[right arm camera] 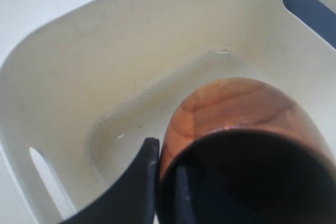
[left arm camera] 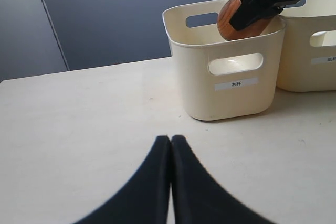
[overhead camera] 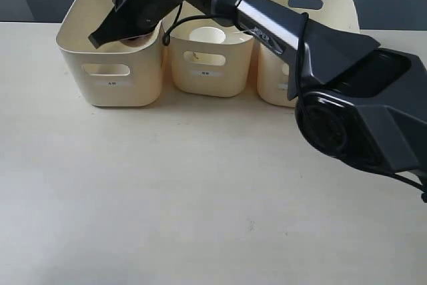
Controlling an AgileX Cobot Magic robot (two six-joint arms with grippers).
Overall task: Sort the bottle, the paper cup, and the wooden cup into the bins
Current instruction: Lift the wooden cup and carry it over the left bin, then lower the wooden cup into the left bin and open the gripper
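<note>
The wooden cup [right arm camera: 241,106] is reddish-brown with a dark inside and hangs tilted over the left bin [overhead camera: 110,65]. My right gripper [right arm camera: 165,163] is shut on its rim, one finger outside the wall and one inside. In the left wrist view the wooden cup [left arm camera: 235,20] sits at that bin's [left arm camera: 226,77] top edge under the right gripper [left arm camera: 265,3]. The white paper cup [overhead camera: 208,35] stands in the middle bin [overhead camera: 210,65]. The bottle is out of view. My left gripper [left arm camera: 170,140] is shut on nothing, low over the table in front of the bins.
The right bin [overhead camera: 283,71] is partly covered by the right arm [overhead camera: 280,25], which reaches across all the bins. The left bin's floor [right arm camera: 131,124] is bare under the cup. The table [overhead camera: 167,191] lies in front of the bins.
</note>
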